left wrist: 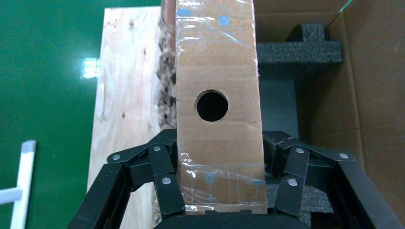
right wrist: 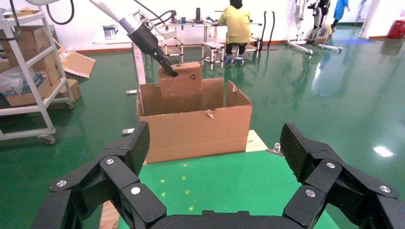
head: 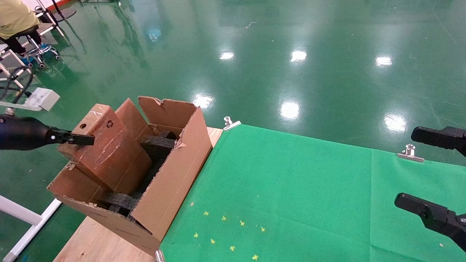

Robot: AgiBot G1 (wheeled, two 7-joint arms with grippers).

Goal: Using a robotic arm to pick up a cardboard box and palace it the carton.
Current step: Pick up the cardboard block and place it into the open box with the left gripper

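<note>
My left gripper (left wrist: 222, 191) has its jaws clamped on the narrow end of the cardboard box (head: 105, 147), one finger on each broad face, just below the round hole. The box stands tilted inside the carton (head: 171, 182), its lower end down among the black foam blocks (head: 158, 143) and its upper end above the torn flaps. I judge it light and stiff, a closed slab that should not sag, though the clear tape (left wrist: 219, 183) under my fingers (left wrist: 167, 186) looks slick, so a firm squeeze across the flat faces near the end seems the right hold.

The carton sits at the left edge of the bench (head: 102, 243), partly on bare wood beside the green cloth (head: 291, 189). The foam blocks crowd the interior and could catch the box's lower corners; the ragged flaps stand close on either side.

My right gripper (right wrist: 215, 157) hangs idle over the cloth, well apart from the carton, jaws spread wide and empty. Metal clips (head: 410, 153) pin the cloth's far edge. A seated person (right wrist: 235, 21) works well beyond the bench.
</note>
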